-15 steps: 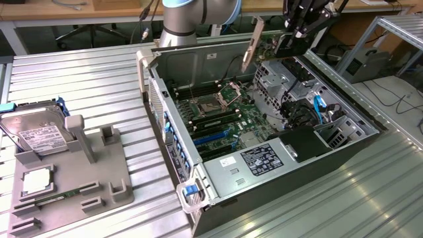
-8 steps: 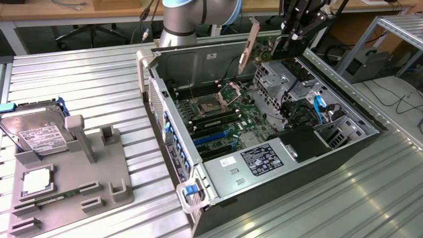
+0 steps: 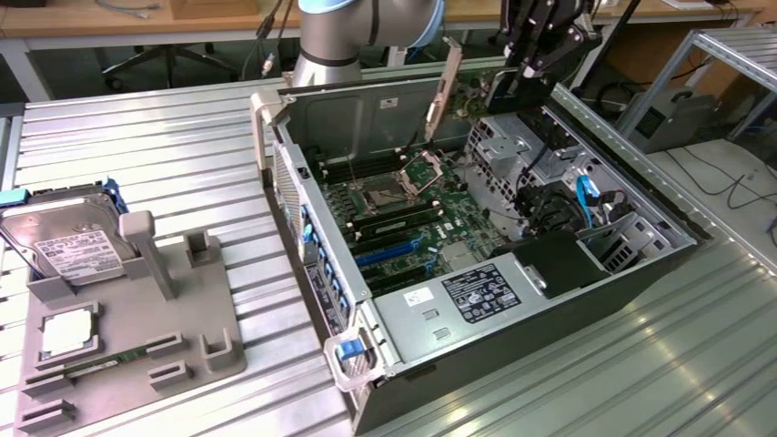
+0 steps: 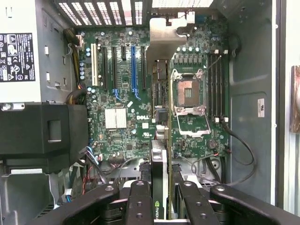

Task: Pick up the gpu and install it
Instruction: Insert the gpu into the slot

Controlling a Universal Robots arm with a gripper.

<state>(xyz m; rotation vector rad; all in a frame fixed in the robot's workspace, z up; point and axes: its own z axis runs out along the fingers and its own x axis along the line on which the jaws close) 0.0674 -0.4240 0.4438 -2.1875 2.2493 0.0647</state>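
Found open computer case (image 3: pixel 364 109) (image 4: pixel 248 117) lying on its side on the ribbed metal counter (image 3: pixel 158 137), motherboard (image 3: pixel 401 214) (image 4: pixel 122 93) facing up. Logged claw (image 3: pixel 525 71) (image 4: pixel 161 206) above the case's open side, fingers (image 4: pixel 139 201) clamped on the gpu (image 3: pixel 500 95) (image 4: pixel 159 154). Noted gpu held on edge over the case's motherboard, silver bracket (image 3: pixel 443 91) (image 4: pixel 168 35) toward the case's vented rear wall (image 4: pixel 103 11). Placed card edge, from the wrist view, between the case's expansion slots (image 4: pixel 133 70) and its bare CPU socket (image 3: pixel 419 168) (image 4: pixel 186 91). Could not tell whether seated in a slot. Recorded grey holder (image 3: pixel 134 319) well apart from the case on the same counter, carrying a hard drive (image 3: pixel 67 241) and a green RAM stick (image 3: pixel 104 362).
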